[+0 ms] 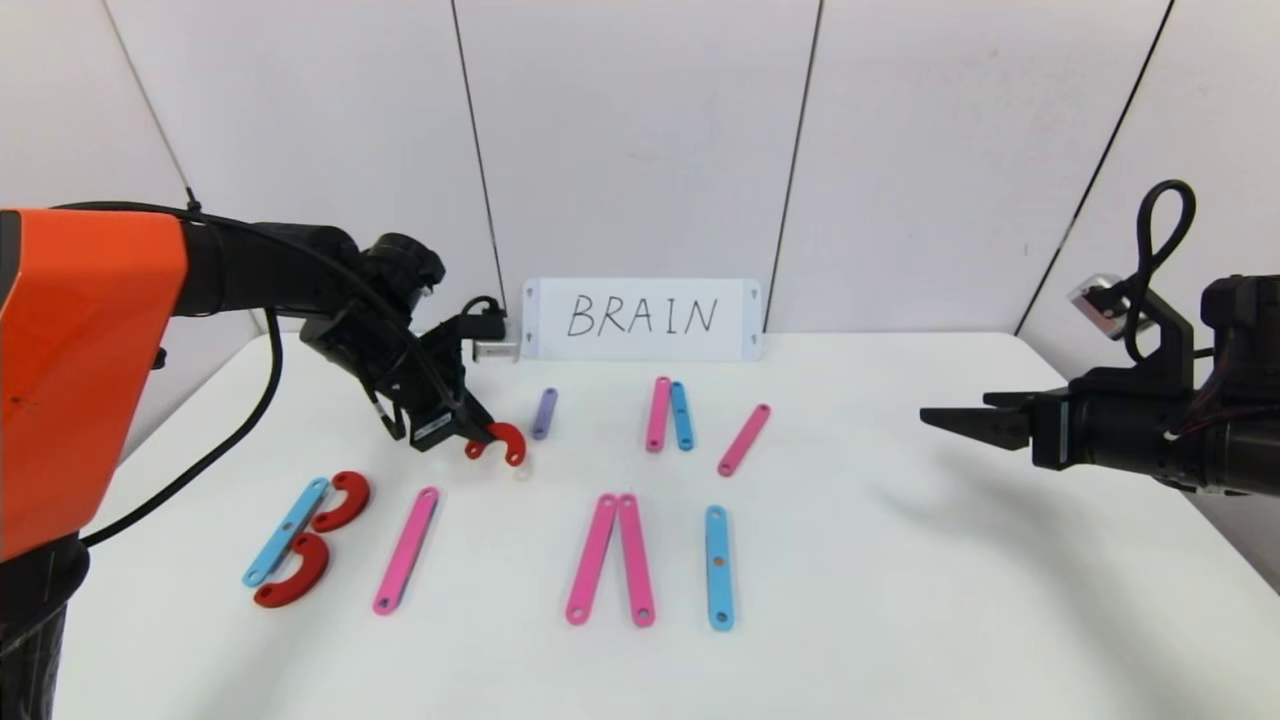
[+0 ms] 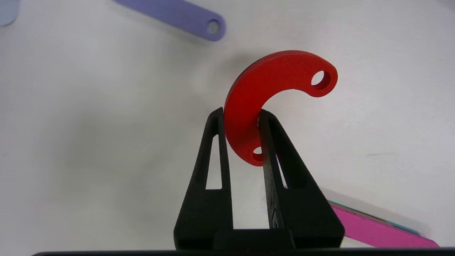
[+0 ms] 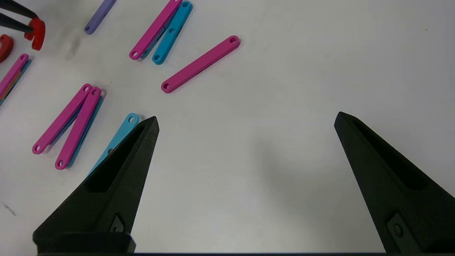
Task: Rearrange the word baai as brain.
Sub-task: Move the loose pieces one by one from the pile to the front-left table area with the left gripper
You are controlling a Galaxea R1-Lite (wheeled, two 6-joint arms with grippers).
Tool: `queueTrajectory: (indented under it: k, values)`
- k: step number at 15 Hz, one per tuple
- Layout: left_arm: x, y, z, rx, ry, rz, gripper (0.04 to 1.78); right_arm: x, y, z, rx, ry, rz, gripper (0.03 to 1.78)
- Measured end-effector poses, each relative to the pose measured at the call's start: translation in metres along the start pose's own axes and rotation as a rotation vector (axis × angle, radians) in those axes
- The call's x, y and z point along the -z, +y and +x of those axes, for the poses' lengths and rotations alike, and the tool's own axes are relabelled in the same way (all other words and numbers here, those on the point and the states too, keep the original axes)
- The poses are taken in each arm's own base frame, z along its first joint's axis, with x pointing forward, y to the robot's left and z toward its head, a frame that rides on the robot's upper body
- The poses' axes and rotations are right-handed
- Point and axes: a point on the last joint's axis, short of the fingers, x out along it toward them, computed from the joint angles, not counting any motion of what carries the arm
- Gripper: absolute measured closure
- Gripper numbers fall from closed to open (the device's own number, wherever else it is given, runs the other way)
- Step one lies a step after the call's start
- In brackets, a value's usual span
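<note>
A red curved piece (image 2: 270,92) hangs just above the white table (image 1: 900,600), pinched between the closed fingers of the left gripper (image 1: 478,432). At its two o'clock lies a purple bar (image 1: 544,413). Pink and blue bars spread toward three o'clock. The right gripper (image 3: 245,121) hovers far right, jaws apart.

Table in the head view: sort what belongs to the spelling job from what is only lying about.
Job:
- red curve held in left gripper
- blue bar with two red curves
- pink bars
- BRAIN card, the model

Lying about:
- nothing evident; right gripper hovers open, idle
</note>
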Motion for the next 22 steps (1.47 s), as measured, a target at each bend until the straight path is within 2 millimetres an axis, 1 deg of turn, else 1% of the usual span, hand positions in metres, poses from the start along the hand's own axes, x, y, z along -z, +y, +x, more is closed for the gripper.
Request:
queueTrajectory:
  k: [2, 4, 7, 9, 11, 14, 17, 22]
  values:
    - [-0.007, -0.006, 0.004, 0.057, 0.018, 0.094, 1.53, 0.0, 0.0, -0.002, 0.002, -0.004, -0.002, 0.08]
    - [-0.008, -0.008, 0.006, 0.096, 0.033, 0.202, 1.53, -0.001, 0.001, -0.004, 0.005, -0.01, -0.003, 0.08]
    - [-0.003, -0.008, 0.014, 0.147, 0.062, 0.403, 1.53, -0.002, 0.0, -0.005, 0.011, -0.016, -0.004, 0.08]
    - [0.002, -0.007, 0.017, 0.164, 0.105, 0.473, 1.53, -0.002, 0.0, -0.006, 0.011, -0.016, -0.005, 0.08]
    - [0.003, -0.009, 0.018, 0.178, 0.131, 0.547, 1.53, -0.002, 0.0, -0.006, 0.012, -0.015, -0.005, 0.08]
    - [0.002, -0.01, 0.012, 0.184, 0.143, 0.588, 1.53, -0.001, 0.0, -0.005, 0.012, -0.013, -0.006, 0.08]
    - [0.0, -0.015, 0.013, 0.222, 0.146, 0.597, 1.53, -0.001, 0.0, -0.005, 0.01, -0.01, -0.005, 0.08]
    - [0.0, -0.016, 0.016, 0.241, 0.168, 0.756, 1.53, 0.0, 0.0, -0.003, 0.01, -0.005, -0.004, 0.08]
